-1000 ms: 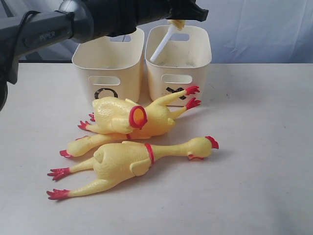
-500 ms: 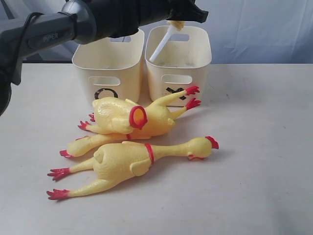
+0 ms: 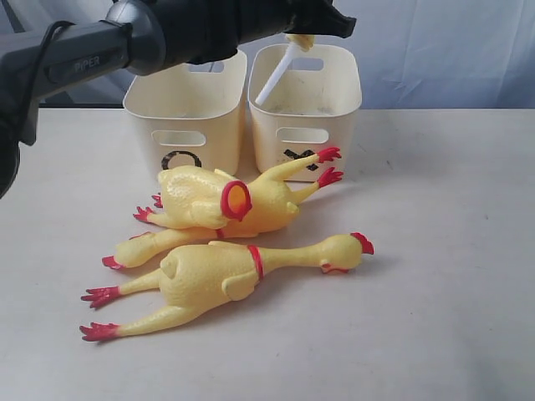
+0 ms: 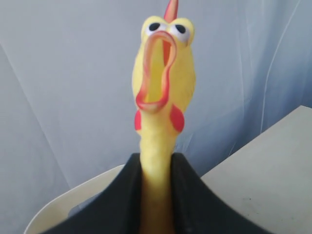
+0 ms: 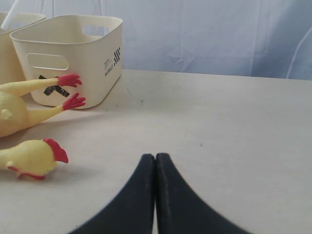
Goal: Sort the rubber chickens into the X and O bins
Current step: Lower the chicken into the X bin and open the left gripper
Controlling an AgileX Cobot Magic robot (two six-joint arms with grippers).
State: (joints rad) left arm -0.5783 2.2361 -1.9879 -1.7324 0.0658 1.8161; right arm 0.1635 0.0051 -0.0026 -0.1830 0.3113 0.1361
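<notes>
My left gripper [image 4: 156,158] is shut on the neck of a rubber chicken [image 4: 163,87]; its head with the open red beak sticks out past the jaws. In the exterior view that gripper [image 3: 330,23] hangs above the X bin [image 3: 305,125], and a pale part of the held chicken [image 3: 276,75] slants down into the bin. The O bin [image 3: 188,109] stands to its left. Three more chickens lie in front: one stretched out nearest [image 3: 217,276], one on top with a red ring [image 3: 196,200], one with red feet against the X bin [image 3: 272,200]. My right gripper [image 5: 155,158] is shut and empty, well above the table.
A blue-grey cloth backdrop [image 3: 443,50] hangs behind the bins. My left arm [image 3: 125,46] spans the upper left over the O bin. The beige table [image 3: 443,251] runs out to the right of the chickens. The right wrist view shows the X bin's side [image 5: 105,63].
</notes>
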